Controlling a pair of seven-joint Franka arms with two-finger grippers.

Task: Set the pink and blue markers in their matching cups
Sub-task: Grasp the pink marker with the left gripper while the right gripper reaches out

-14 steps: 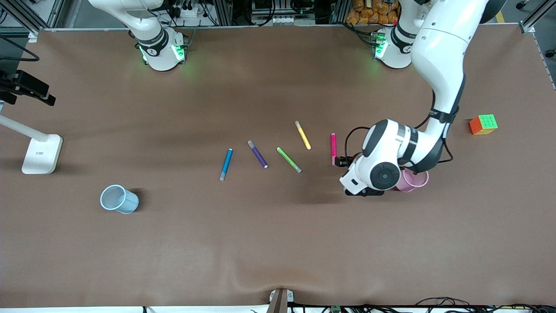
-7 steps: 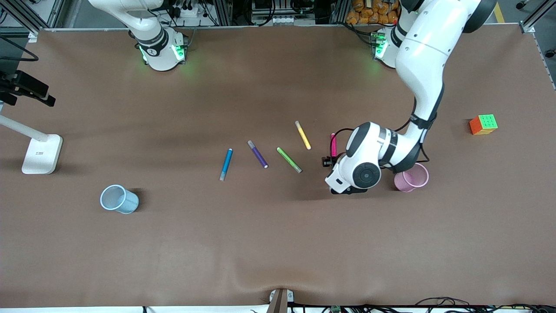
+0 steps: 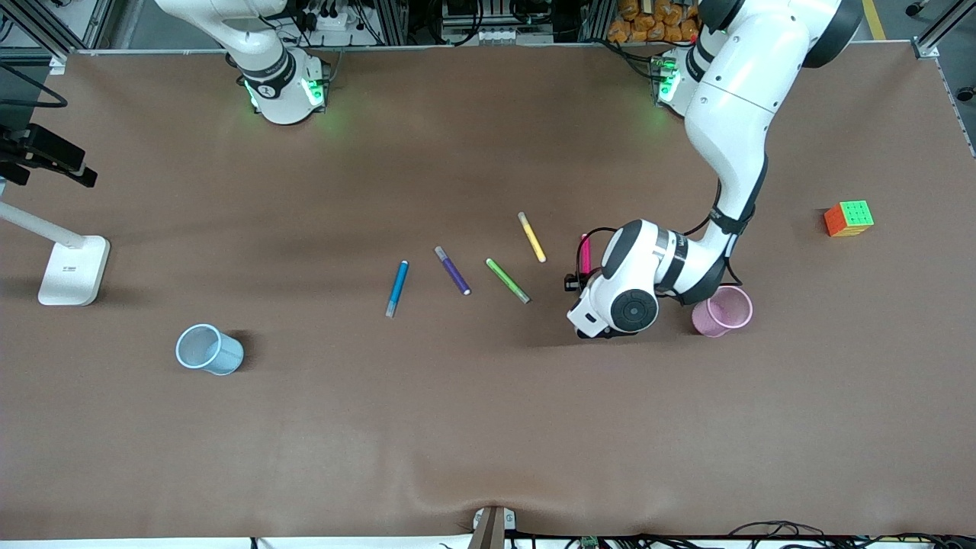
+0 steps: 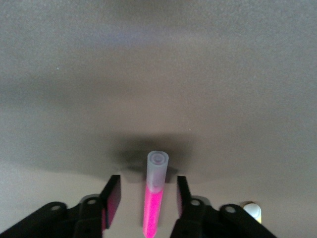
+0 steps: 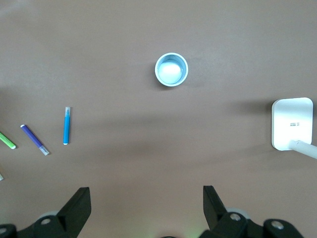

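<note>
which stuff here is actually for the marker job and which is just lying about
For the job:
- pink marker, between the left claw's fingers
- blue marker
- pink cup
- blue cup

Lying about:
- purple marker
- green marker
- yellow marker
- puzzle cube
- white stand base

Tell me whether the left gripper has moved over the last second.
Yes. The left gripper shifted away from the pink cup, and now straddles the pink marker.
</note>
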